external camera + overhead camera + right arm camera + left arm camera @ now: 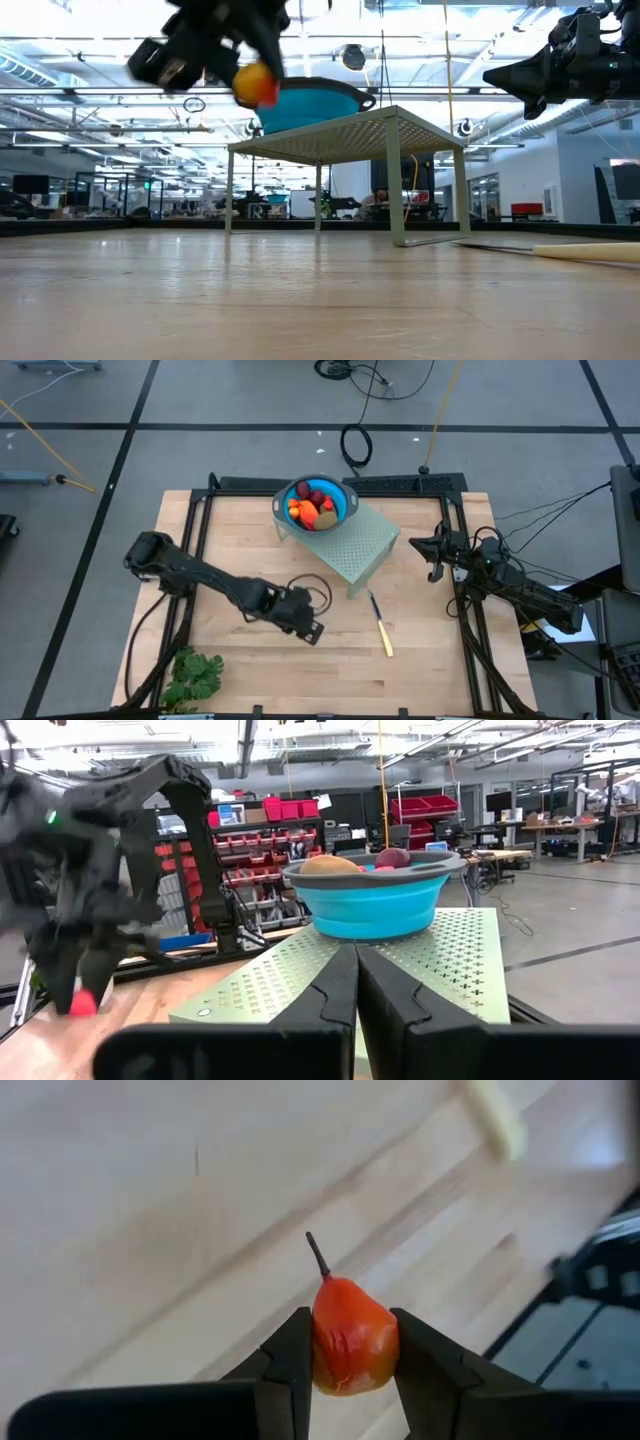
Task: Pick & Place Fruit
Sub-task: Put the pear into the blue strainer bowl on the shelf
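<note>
1. Your left gripper was pinching a small orange-red fruit with a dark stem between its two fingers; the left wrist view showed the grip squarely across the fruit's body, with bare wooden table beneath it.

2. The low view showed that fruit held clear of the table top, on the near side of the perforated green stand and about level with the bowl. I judged the step in hand to be the carry, with the pick complete.

3. From above, the left gripper sat in front of the stand, a little to its left; the fruit itself was hidden there by the gripper. The yellow-handled knife lay on the table just beside it.

4. Your right gripper waited to the right of the stand, fingers pressed together and holding nothing.

5. The blue bowl stood on the stand's far end, already holding several fruits.

6. In my judgement, the next move called for you to lift above the bowl's rim, travel over the stand, then release.
</note>
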Tool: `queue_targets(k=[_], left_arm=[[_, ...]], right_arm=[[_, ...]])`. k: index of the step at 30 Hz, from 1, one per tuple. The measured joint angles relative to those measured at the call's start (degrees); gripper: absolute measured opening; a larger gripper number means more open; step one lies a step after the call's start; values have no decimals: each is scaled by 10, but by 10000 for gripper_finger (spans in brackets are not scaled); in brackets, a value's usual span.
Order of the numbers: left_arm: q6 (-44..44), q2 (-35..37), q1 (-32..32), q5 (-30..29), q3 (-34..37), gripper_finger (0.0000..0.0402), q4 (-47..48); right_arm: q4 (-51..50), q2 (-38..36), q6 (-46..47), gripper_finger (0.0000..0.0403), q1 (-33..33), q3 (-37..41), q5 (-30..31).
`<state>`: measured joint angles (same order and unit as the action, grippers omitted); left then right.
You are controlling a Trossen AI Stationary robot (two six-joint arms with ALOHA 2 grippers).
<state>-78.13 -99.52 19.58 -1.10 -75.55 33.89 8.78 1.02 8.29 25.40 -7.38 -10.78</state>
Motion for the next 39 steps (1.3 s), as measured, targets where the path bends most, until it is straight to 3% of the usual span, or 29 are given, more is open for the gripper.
queue_targets(k=[9, 17, 39], left_arm=[[86, 95, -43, -66, -1, 106, -12], [153, 148, -92, -80, -1, 106, -20], [457, 180, -177, -79, -2, 106, -197]], right_arm=[[-1, 0, -4, 0, 0, 0, 0], [-3, 0, -17, 0, 0, 0, 0], [-4, 0, -19, 0, 0, 0, 2]])
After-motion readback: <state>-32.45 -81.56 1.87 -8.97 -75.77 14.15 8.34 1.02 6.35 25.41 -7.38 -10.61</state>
